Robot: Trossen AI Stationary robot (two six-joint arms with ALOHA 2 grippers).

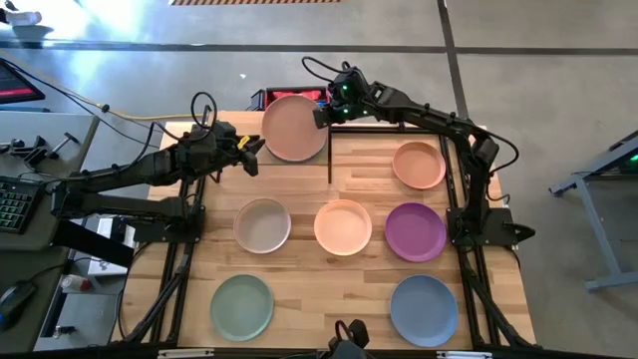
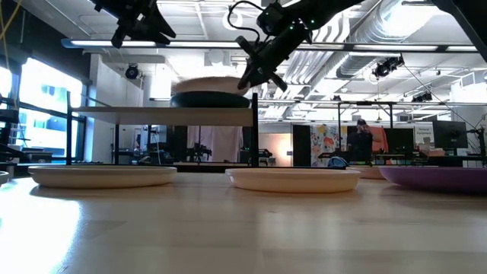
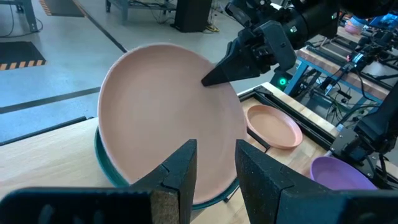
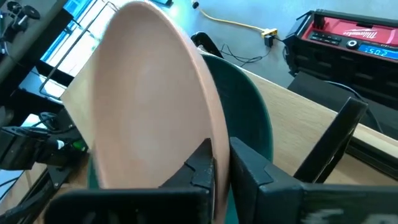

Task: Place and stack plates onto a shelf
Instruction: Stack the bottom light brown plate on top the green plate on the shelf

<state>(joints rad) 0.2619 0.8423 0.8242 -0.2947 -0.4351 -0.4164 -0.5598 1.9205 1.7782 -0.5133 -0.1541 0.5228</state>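
A pink plate lies on a teal plate, which stands on the shelf at the table's far side, left of centre. My right gripper is at the pink plate's right rim, shut on it. My left gripper hangs open just left of the plates and, in the low view, well above the shelf board, with nothing between its fingers. My right gripper pinches the pink plate's rim on its right side between the two fingers. It comes from the table's right, slanting down. The plate lies on the teal plate beneath it.
On the tabletop lie a peach bowl, a beige plate, a peach plate, a purple plate, a sage green plate and a blue plate. A red case stands behind the shelf.
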